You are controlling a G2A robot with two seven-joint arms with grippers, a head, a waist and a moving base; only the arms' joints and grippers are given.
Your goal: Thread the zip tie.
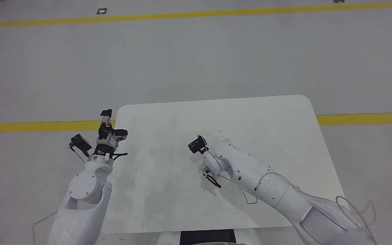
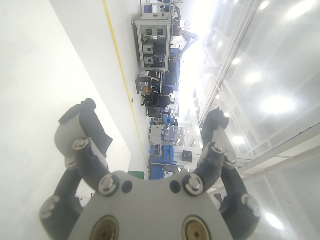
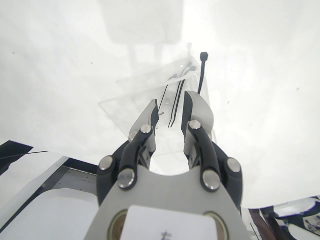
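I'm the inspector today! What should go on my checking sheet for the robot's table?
Surface: white table with rounded corners.
Job's things: black zip ties that seem to lie in a clear tray, none threaded yet.
Clutter: nothing seen.
Grippers: left gripper open and holding nothing, by the table's edge; right gripper open, pointing down at the tray.
Cables: thin cable looping beside the right arm.
Surroundings: grey floor with yellow lines; an equipment cabinet in the hall behind.
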